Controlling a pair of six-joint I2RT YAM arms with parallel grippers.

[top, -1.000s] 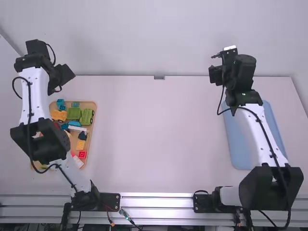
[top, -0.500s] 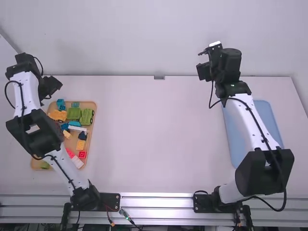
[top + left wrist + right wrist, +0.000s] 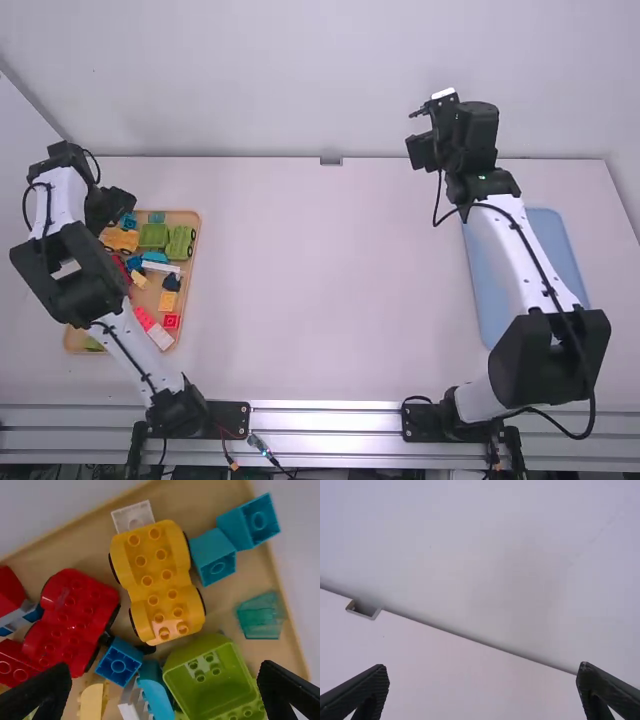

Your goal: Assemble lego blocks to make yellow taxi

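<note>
The taxi looks unstarted, all assembly left: its likely yellow car base (image 3: 154, 582) sits at the tray's (image 3: 183, 218) eleven o'clock; left gripper (image 3: 166, 666) and right gripper (image 3: 483, 667) spread, empty.

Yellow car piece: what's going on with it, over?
Left gripper open, over tray. Right gripper open, empty. Yellow car piece in tray, ungripped. Blue block close alongside, might obstruct.
</note>
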